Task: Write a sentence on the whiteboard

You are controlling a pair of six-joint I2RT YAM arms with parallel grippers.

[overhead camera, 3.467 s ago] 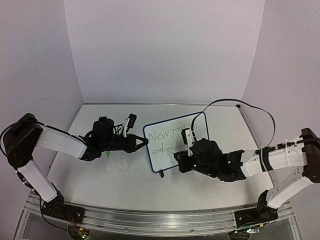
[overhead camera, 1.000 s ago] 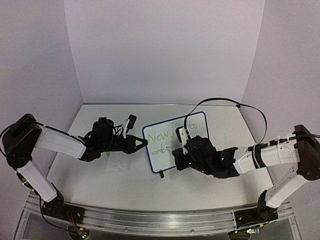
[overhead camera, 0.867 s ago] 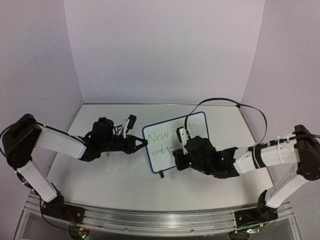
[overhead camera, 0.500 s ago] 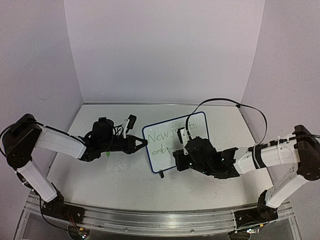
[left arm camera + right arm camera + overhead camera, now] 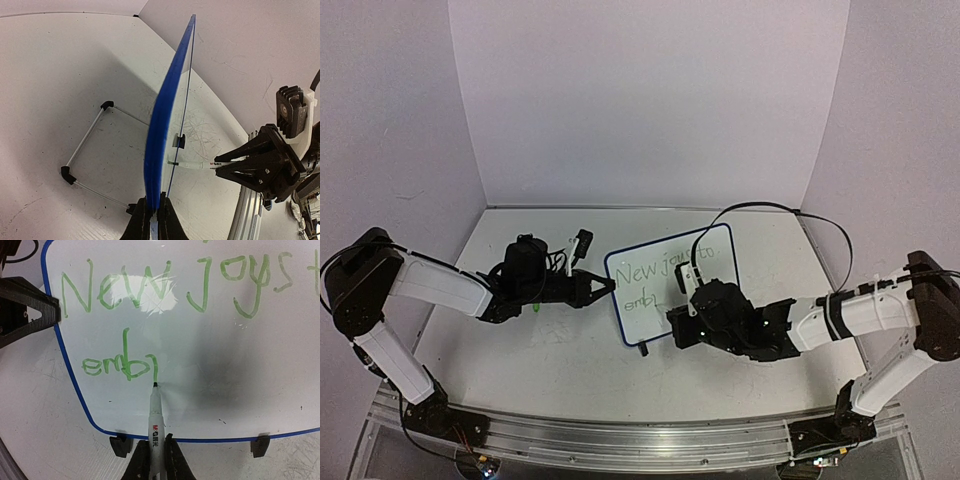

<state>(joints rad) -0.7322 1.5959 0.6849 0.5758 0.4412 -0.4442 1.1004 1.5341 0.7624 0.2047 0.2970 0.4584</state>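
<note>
The whiteboard (image 5: 650, 295) with a blue rim stands tilted in mid-table; it fills the right wrist view (image 5: 215, 400). Green writing (image 5: 170, 285) reads "New joys t…" on top and "emb" plus a fresh stroke (image 5: 120, 365) below. My left gripper (image 5: 154, 220) is shut on the board's blue edge (image 5: 162, 125), at the board's left side in the top view (image 5: 605, 287). My right gripper (image 5: 156, 460) is shut on a white marker (image 5: 156, 412) whose tip touches the board just right of "emb". The right gripper shows in the top view (image 5: 685, 320) in front of the board.
The board's thin wire stand (image 5: 85, 150) with black corner pieces rests on the table behind it. A small black camera sits on the left arm. Two black feet (image 5: 120, 445) sit under the board's lower rim. The table's metal front rail (image 5: 620, 435) runs along the near edge.
My right gripper has drawn back toward the near edge and slightly right with the marker, adding a downward stroke after "emb". The left arm and the board have stayed put.
</note>
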